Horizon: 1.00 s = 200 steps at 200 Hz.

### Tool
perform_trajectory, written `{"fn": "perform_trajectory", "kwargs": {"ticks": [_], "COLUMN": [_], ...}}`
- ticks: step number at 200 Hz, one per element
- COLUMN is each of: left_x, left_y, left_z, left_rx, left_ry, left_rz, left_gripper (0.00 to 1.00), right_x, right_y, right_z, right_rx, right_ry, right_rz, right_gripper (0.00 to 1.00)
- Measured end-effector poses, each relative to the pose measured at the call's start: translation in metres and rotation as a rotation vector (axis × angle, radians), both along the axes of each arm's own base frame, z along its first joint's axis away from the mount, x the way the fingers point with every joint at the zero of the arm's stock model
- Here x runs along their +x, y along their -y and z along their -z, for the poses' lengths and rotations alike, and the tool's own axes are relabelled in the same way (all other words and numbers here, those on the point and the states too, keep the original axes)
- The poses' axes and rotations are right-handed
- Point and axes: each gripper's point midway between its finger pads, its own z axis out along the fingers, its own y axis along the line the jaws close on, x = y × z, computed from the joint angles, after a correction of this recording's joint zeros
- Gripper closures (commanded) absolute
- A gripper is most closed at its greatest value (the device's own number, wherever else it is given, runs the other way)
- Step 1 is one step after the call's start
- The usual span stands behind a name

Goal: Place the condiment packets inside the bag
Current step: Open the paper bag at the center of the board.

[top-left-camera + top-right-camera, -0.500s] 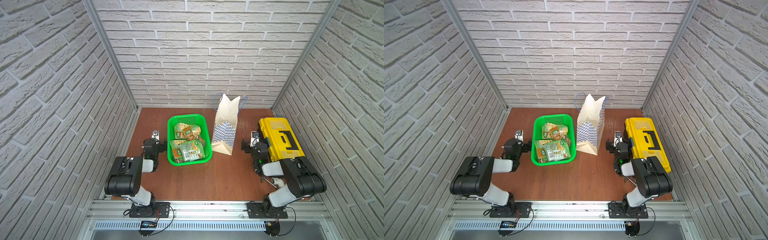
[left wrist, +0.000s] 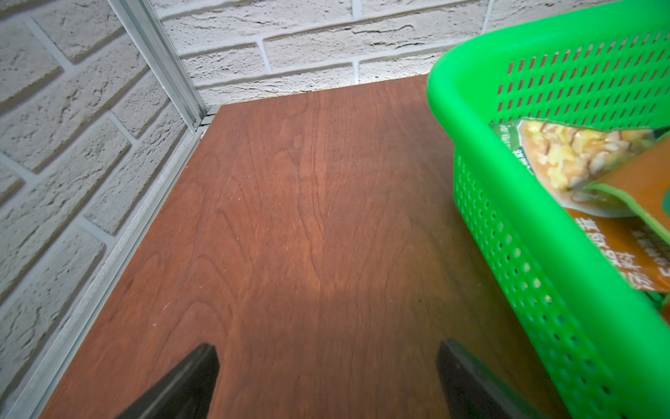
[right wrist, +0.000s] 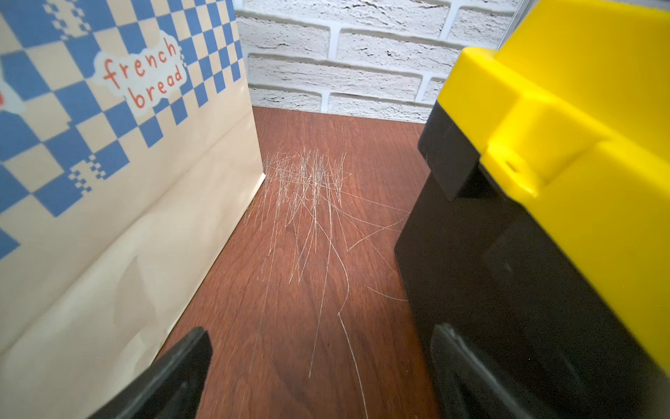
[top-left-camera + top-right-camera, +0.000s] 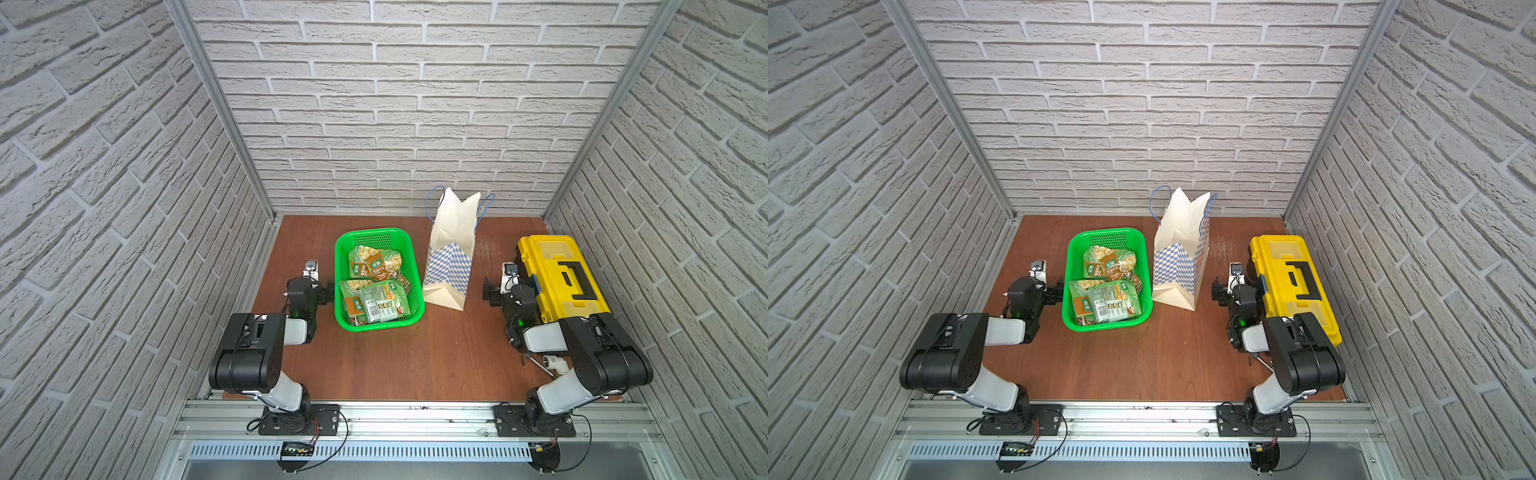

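Several green and orange-brown condiment packets [image 4: 376,291] [image 4: 1106,291] [image 2: 580,163] lie heaped in a green basket. The white bag [image 4: 451,249] [image 4: 1177,257] [image 3: 108,181] with a blue checkered band stands upright and open-topped to the right of the basket. My left gripper [image 4: 324,293] [image 4: 1057,293] [image 2: 328,350] is low over the table by the basket's left wall, open and empty. My right gripper [image 4: 492,291] [image 4: 1219,293] [image 3: 322,333] is low between the bag and the toolbox, open with only bare wood between its fingers.
The green perforated basket [image 4: 380,325] [image 4: 1104,326] [image 2: 507,254] sits left of centre. A yellow-and-black toolbox [image 4: 552,266] [image 4: 1279,257] [image 3: 544,181] lies along the right wall, close to my right arm. Brick walls enclose three sides. A small white fitting [image 4: 555,361] lies under the right arm.
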Motion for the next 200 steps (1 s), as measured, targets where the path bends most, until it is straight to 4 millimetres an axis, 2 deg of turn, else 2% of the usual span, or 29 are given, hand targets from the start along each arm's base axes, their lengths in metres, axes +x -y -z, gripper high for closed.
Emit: {"fn": "perform_trajectory", "kwargs": {"ticks": [25,39,52,64,85,130,162,180,200], "left_x": [-0.002,-0.006,-0.012,-0.016,-0.025,-0.054,-0.076,-0.088,-0.101], "left_y": [-0.002,-0.004,-0.007,-0.01,-0.013,-0.009,0.004,0.021,0.032], "left_z": [-0.001,-0.01,-0.032,-0.055,-0.098,-0.191,-0.237,-0.262,-0.283], "left_rx": [0.013,0.03,0.042,0.044,0.033,-0.121,-0.266,-0.333,-0.427], "left_ry": [-0.005,-0.005,0.027,0.072,0.145,0.312,0.368,0.392,0.434], "left_rz": [-0.021,-0.048,-0.086,-0.118,-0.169,-0.228,-0.176,-0.082,-0.029], "left_gripper": [0.02,0.02,0.02,0.02,0.02,0.02,0.02,0.02,0.02], "right_x": [-0.001,-0.006,-0.013,-0.018,-0.027,-0.059,-0.087,-0.098,-0.1], "right_y": [0.0,0.001,0.002,0.003,0.005,0.01,0.006,0.0,-0.012], "right_z": [-0.002,-0.004,-0.008,-0.023,-0.071,-0.196,-0.275,-0.31,-0.342], "right_rx": [0.001,0.001,0.0,0.001,0.022,0.175,0.282,0.325,0.371], "right_ry": [0.016,0.029,0.033,0.055,0.169,0.419,0.49,0.482,0.456], "right_rz": [0.0,0.004,0.012,0.02,0.033,0.069,0.036,0.004,-0.06], "right_gripper": [0.01,0.01,0.01,0.01,0.01,0.01,0.01,0.01,0.01]}}
